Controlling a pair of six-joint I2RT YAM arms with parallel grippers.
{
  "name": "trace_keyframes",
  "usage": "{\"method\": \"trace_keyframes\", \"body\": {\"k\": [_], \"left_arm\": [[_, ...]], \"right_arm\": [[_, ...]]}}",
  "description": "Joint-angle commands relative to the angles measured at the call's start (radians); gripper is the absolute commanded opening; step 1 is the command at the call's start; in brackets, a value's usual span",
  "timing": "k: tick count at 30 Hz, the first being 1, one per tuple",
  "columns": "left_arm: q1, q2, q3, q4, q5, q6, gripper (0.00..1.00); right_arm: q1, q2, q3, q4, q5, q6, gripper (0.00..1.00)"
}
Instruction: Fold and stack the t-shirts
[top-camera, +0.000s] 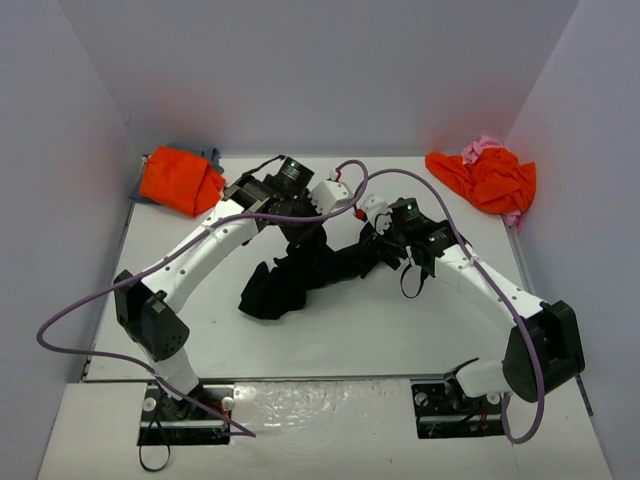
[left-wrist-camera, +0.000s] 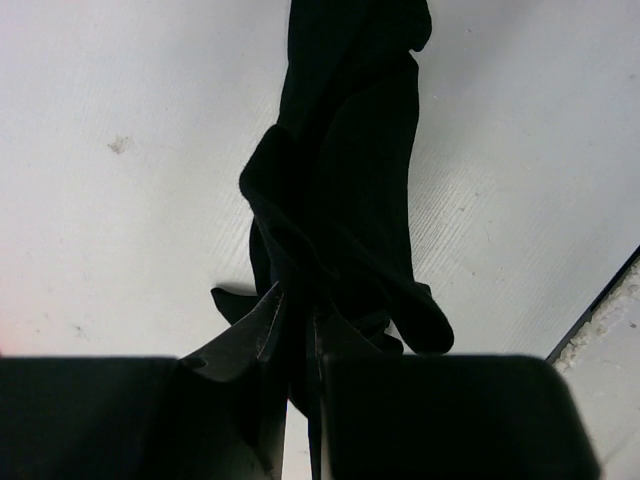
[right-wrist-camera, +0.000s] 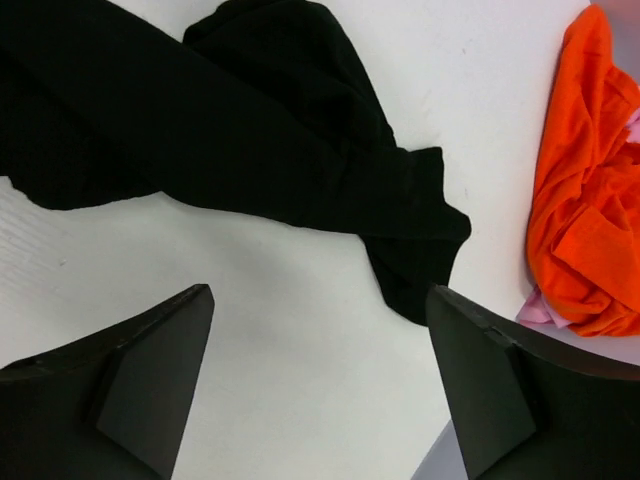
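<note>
Centrally on the table (top-camera: 420, 340), bunched into a long twisted rope: black t-shirt (top-camera: 290, 282); pinched along its far edge by left gripper (left-wrist-camera: 298, 345), fingers closed tight on a fold of cloth, the rest trailing away over the white surface. Spread wide and holding nothing: right gripper (right-wrist-camera: 320, 385), poised over bare table just beside the shirt's right end. Heaped at far left corner: orange t-shirt (top-camera: 180, 180) over blue-grey t-shirt (top-camera: 212, 156); at far right corner, second orange t-shirt (top-camera: 492, 180) over pink t-shirt (top-camera: 486, 147).

crumpled black cloth t-shirt (top-camera: 280, 285): soft, matt. bright orange cloth shirt (right-wrist-camera: 585, 200): matt, creased. white flat table top (right-wrist-camera: 300, 330): smooth, matt, faintly scuffed.
</note>
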Motion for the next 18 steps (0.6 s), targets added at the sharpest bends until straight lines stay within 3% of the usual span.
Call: {"method": "trace_keyframes", "body": {"k": [1, 4, 5, 6, 7, 9, 10, 12, 13, 15, 18], "left_arm": [[0.041, -0.005, 0.055, 0.0, 0.107, -0.013, 0.0], [0.05, 0.001, 0.066, 0.0, 0.106, -0.023, 0.0], [0.051, 0.0, 0.066, 0.002, 0.111, -0.023, 0.04], [0.055, -0.004, 0.069, 0.001, 0.119, -0.025, 0.23], [0.06, -0.007, 0.074, -0.003, 0.126, -0.024, 0.31], [0.068, -0.015, 0.08, -0.011, 0.137, -0.017, 0.3], [0.069, -0.022, 0.077, -0.009, 0.139, -0.015, 0.34], [0.075, -0.033, 0.069, -0.012, 0.143, -0.009, 0.53], [0.08, -0.039, 0.065, -0.014, 0.149, -0.005, 0.52], [0.092, -0.05, 0.051, -0.007, 0.159, -0.01, 0.04], [0.099, -0.046, 0.031, 0.01, 0.159, -0.021, 0.0]], "right_arm": [[0.0, -0.042, 0.006, 0.055, 0.018, -0.016, 0.45], [0.0, -0.057, -0.014, 0.061, -0.005, 0.004, 0.51], [0.001, -0.069, -0.016, 0.062, -0.005, 0.012, 0.53], [0.001, -0.086, -0.019, 0.063, -0.013, 0.013, 0.51], [0.001, -0.099, -0.023, 0.064, -0.014, 0.013, 0.48], [0.001, -0.115, -0.035, 0.064, -0.002, 0.005, 0.43], [0.002, -0.118, -0.045, 0.066, 0.006, -0.002, 0.43], [0.002, -0.122, -0.061, 0.075, 0.009, -0.005, 0.44], [0.001, -0.124, -0.065, 0.079, 0.005, -0.003, 0.44], [0.001, -0.126, -0.065, 0.08, -0.006, 0.003, 0.44], [0.001, -0.112, -0.056, 0.08, -0.015, 0.011, 0.44]]}}
